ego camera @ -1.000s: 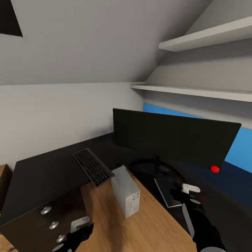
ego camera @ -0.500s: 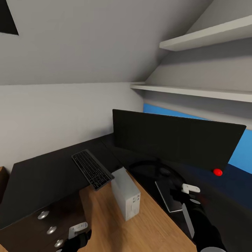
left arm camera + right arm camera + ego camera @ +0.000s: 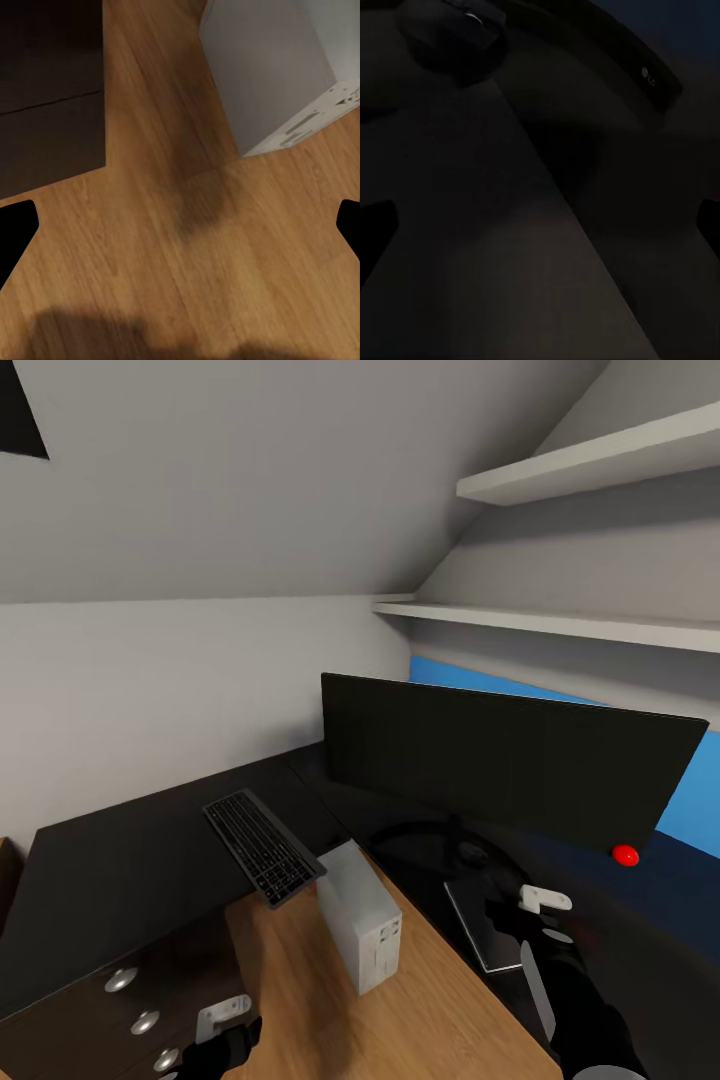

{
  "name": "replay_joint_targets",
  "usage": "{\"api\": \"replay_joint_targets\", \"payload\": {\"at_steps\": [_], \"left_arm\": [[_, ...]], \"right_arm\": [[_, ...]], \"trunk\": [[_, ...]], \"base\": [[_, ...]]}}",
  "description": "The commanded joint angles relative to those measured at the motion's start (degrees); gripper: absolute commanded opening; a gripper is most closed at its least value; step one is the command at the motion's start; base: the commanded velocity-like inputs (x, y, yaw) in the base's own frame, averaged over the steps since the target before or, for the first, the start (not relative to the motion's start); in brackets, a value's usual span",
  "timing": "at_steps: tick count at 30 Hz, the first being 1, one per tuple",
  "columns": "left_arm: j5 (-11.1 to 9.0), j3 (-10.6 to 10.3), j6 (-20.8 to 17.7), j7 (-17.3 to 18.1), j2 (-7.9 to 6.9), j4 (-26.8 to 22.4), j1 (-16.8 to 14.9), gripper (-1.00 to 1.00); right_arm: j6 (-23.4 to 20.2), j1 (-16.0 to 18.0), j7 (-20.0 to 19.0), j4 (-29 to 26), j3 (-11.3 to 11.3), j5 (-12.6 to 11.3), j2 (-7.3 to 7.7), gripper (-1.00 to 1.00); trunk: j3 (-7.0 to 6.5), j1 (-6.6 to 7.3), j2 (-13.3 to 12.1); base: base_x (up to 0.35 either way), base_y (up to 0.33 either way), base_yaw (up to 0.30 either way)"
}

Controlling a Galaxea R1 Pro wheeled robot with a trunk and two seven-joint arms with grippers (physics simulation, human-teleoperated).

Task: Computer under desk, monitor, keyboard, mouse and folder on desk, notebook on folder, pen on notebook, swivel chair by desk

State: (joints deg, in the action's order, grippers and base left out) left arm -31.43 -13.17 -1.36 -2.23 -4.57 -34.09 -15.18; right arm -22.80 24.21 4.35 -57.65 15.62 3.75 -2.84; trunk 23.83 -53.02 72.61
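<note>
Head view: monitor (image 3: 500, 765) and keyboard (image 3: 262, 845) sit on the desk (image 3: 120, 860), computer (image 3: 362, 928) on the floor between its wings, notebook (image 3: 485, 922) beneath the spread, empty right claw (image 3: 535, 920). Left claw (image 3: 180, 225) gapes too. Folder stacking and chair placement look undone.

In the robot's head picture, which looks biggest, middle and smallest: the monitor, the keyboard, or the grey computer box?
1. The monitor looks biggest by far.
2. and 3. The computer and the keyboard look about the same size. The computer sits nearer the camera, so I won't rank those two.
</note>
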Motion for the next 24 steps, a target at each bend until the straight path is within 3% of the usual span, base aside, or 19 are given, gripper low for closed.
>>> {"api": "replay_joint_targets", "payload": {"at_steps": [1,24], "left_arm": [[-0.54,-0.36,-0.14,-0.26,-0.08,-0.10,-0.03,1.00],[-0.65,-0.36,-0.13,-0.45,0.26,-0.02,-0.03,1.00]], "right_arm": [[-0.36,0.04,-0.04,-0.08,0.11,0.39,-0.06,1.00],[-0.40,0.04,-0.04,0.05,0.11,0.46,-0.06,1.00]], "trunk": [[0.07,0.00,0.04],[4.02,-4.83,8.86]], "base": [[0.002,0.000,0.000],[0.000,0.000,0.000]]}}
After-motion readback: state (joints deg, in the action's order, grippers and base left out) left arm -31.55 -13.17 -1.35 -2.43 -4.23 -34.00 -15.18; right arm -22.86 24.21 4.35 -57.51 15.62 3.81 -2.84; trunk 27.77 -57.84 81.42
